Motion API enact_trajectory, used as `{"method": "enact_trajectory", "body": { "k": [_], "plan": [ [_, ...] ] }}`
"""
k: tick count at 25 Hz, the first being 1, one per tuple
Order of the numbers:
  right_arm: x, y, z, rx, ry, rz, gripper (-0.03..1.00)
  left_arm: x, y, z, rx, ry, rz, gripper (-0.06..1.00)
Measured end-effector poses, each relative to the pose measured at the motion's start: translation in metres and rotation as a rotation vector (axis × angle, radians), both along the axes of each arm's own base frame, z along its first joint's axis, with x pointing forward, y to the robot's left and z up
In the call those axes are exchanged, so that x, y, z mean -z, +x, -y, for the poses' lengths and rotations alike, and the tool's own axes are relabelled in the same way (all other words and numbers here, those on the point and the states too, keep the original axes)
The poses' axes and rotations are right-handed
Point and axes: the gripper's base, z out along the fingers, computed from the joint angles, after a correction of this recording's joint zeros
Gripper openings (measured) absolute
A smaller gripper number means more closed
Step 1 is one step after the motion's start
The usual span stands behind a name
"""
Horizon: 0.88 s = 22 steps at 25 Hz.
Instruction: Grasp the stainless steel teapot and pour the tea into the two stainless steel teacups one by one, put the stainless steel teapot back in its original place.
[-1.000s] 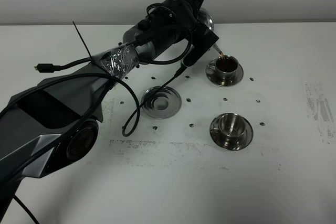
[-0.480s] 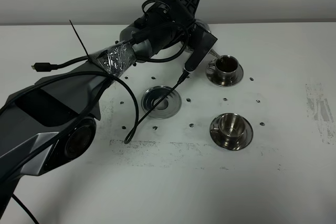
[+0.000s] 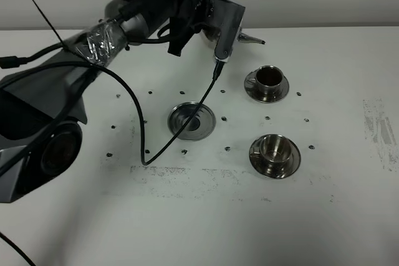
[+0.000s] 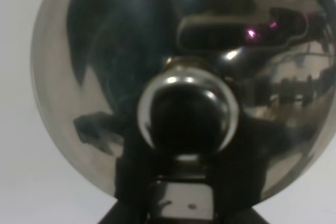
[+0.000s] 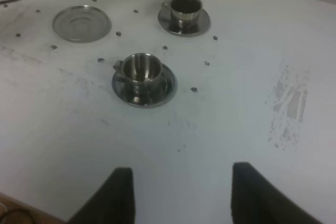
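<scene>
My left gripper (image 3: 229, 28) holds the stainless steel teapot in the air behind and left of the far teacup. Only the teapot's thin spout (image 3: 252, 39) and part of its shiny body show in the high view. The left wrist view is filled by its domed lid and knob (image 4: 186, 111). The far teacup (image 3: 269, 78) on its saucer holds dark tea; it also shows in the right wrist view (image 5: 185, 8). The near teacup (image 3: 274, 149) on its saucer shows a bare steel inside, also in the right wrist view (image 5: 142, 72). The cupless steel dish (image 3: 192, 120) lies bare. My right gripper (image 5: 181, 198) is open and empty, above the table in front of the near teacup.
A black cable (image 3: 181, 132) hangs from the left arm and crosses the dish. Small dark marks dot the white table (image 3: 324, 216) around the cups. A scuffed patch (image 3: 377, 129) lies at the right.
The left arm has lifted and swung back to the left, away from the far teacup. The tea stream seen one second ago has stopped, and the spout now points level.
</scene>
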Motion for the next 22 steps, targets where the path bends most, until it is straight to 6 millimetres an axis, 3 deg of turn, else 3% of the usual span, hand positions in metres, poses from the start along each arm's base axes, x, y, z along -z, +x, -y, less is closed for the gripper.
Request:
{"method": "enact_trajectory", "body": {
  "k": [8,12,15,22],
  "plan": [
    [0.0,0.0,0.0,0.0,0.0,0.0,0.41,-0.006,-0.029,-0.035,-0.155,-0.183,-0.19,0.18],
    [0.0,0.0,0.0,0.0,0.0,0.0,0.41,0.002,-0.029,-0.05,-0.266,-0.269,-0.269,0.18],
    [0.0,0.0,0.0,0.0,0.0,0.0,0.41,0.013,-0.026,-0.052,-0.301,-0.301,-0.306,0.18],
    [0.0,0.0,0.0,0.0,0.0,0.0,0.41,0.047,-0.021,-0.049,-0.192,-0.206,-0.34,0.18]
  ]
}}
